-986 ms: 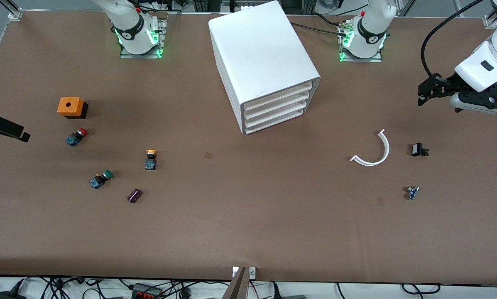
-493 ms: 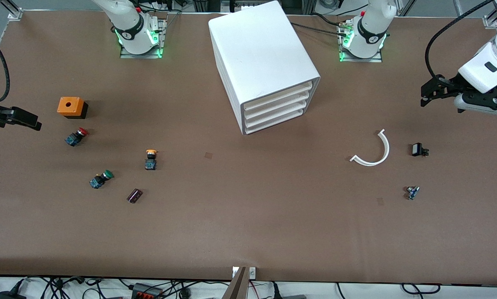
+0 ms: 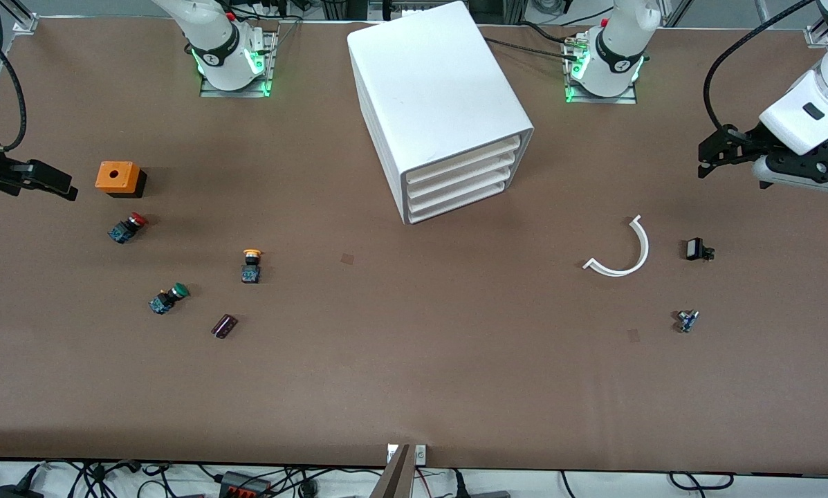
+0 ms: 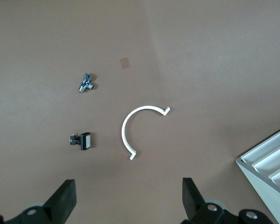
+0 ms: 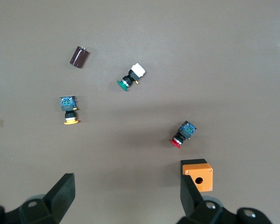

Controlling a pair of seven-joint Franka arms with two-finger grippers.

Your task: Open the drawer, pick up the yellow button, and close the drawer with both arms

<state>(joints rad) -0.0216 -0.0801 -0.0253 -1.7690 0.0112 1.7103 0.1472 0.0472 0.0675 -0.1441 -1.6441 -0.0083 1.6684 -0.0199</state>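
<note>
Drawer (image 3: 463, 160) shut; button (image 3: 251, 265) on table.

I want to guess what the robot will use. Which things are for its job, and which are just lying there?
For the job:
- top drawer of the white cabinet, shut
- orange-yellow button, out on the table
- left tool and right tool, both open and empty

Just lying about:
- red button
- green button
- orange box
- dark cylinder
- white curved piece
</note>
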